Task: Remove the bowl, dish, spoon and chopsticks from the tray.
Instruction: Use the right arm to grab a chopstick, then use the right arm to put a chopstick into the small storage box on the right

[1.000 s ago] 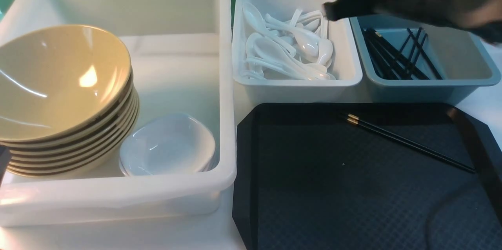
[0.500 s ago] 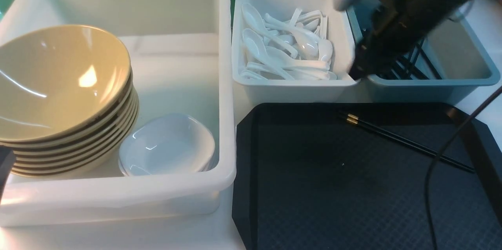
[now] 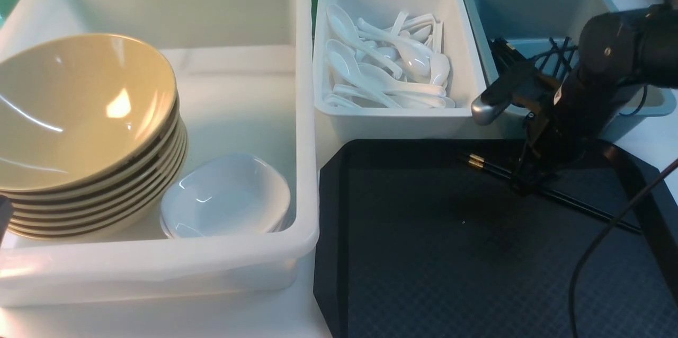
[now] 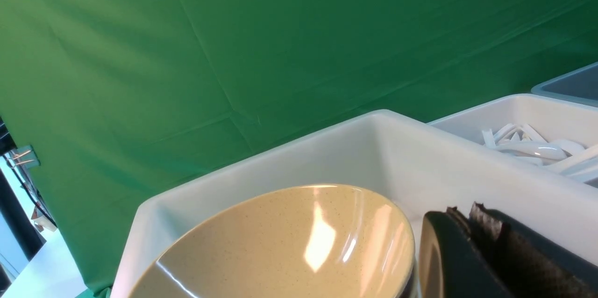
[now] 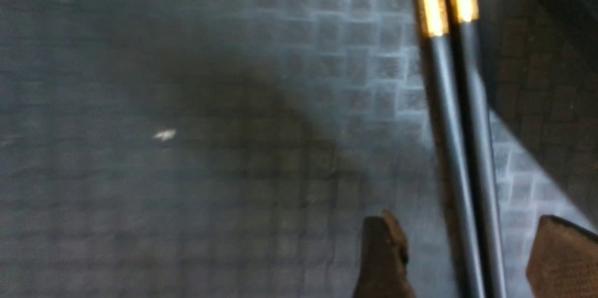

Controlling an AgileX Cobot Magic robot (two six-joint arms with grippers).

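Observation:
The chopsticks [image 3: 490,167] lie side by side on the black tray [image 3: 424,274], toward its far right, gold bands pointing left. My right gripper [image 3: 522,187] is down over them and open. In the right wrist view the chopsticks [image 5: 460,148] run between its two fingers [image 5: 380,256], which do not touch them. The mustard bowl [image 3: 79,110] tops a stack in the big white tub, white dishes [image 3: 225,197] beside it. White spoons [image 3: 392,68] fill the small white tub. My left gripper [image 4: 465,207] is shut and empty beside the bowl [image 4: 280,251].
The large white tub [image 3: 304,115] stands left of the tray. Behind the tray sit the spoon tub and a grey-blue tub [image 3: 535,9] holding more black chopsticks. The right arm's cable [image 3: 598,242] loops over the tray's right part.
My right arm swung from above the back tubs down onto the tray, and its gripper opened. The chopsticks and left arm have not moved.

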